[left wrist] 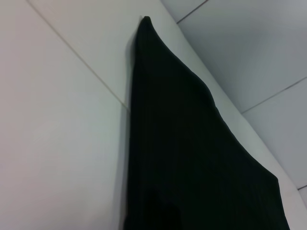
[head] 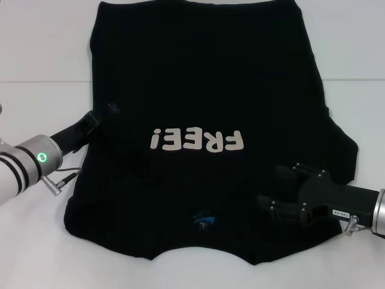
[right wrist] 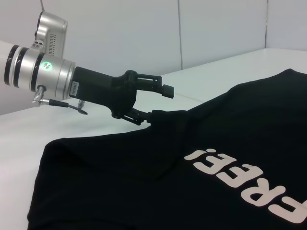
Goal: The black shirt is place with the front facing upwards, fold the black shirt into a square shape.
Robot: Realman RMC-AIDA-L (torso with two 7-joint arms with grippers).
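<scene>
On the tabletop (head: 36, 54), both grippers are working at the shirt (head: 204, 90).

Front up, collar toward the near edge and hem toward the far one, the shirt is lying flat with its long axis running away from the robot. The left gripper (right wrist: 153, 103) is sitting at the shirt's left edge, jaws parted, the lower one under a lifted ridge of cloth. The right gripper (head: 286, 189) is lying over the near right shoulder, fingers spread, seemingly gripping nothing.

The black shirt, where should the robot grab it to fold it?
Judging by how the black shirt lies flat and face up, its thin side edges look easiest to pinch. The left tool sits at its own side's edge, one finger above the cloth, one under. The right tool could come in likewise from its own side.
</scene>
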